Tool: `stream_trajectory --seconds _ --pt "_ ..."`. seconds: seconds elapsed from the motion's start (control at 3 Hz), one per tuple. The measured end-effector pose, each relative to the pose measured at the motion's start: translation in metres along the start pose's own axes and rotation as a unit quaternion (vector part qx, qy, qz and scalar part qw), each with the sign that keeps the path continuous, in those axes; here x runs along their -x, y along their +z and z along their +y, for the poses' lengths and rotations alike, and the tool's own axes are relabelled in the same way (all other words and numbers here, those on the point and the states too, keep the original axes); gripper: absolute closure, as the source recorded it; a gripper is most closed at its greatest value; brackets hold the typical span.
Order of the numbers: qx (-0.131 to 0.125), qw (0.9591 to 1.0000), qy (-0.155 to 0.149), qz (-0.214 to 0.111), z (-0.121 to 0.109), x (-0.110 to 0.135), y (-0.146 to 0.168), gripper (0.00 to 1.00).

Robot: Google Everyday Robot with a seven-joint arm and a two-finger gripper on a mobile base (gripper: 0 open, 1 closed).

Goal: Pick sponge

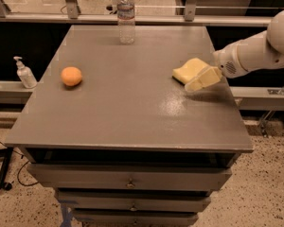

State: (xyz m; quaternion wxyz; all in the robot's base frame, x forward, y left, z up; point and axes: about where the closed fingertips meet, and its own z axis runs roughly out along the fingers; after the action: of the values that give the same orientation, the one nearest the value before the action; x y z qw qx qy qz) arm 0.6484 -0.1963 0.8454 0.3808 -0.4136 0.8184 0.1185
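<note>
Our arm [258, 51] shows at the right edge of the frame as a smooth, white, rounded tube. It widens at the upper right corner into a large pale dome-shaped joint [281, 25]. Toward the middle it ends in a blunt white wrist [221, 60] that carries a small round patch of dark dots [231, 68], much like a grille. From that wrist our gripper [196, 82] sticks out, right of centre in the frame: flat, paddle-shaped and pale yellow.

Pale yellow sponge [189, 69], yellow jaws beside it
</note>
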Motion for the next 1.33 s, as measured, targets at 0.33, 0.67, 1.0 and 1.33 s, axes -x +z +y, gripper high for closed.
stream_trajectory --seconds 0.33,0.67,1.0,1.33 --pt "0.009 0.9996 0.019 -0.02 -0.002 0.006 0.02 0.15" --pt "0.02 0.9985 0.032 -0.04 0.001 0.016 0.03 0.39" --pt "0.041 0.9963 0.033 -0.068 0.007 0.039 0.026 0.62" --pt "0.08 0.9902 0.014 -0.114 0.027 0.084 0.002 0.86"
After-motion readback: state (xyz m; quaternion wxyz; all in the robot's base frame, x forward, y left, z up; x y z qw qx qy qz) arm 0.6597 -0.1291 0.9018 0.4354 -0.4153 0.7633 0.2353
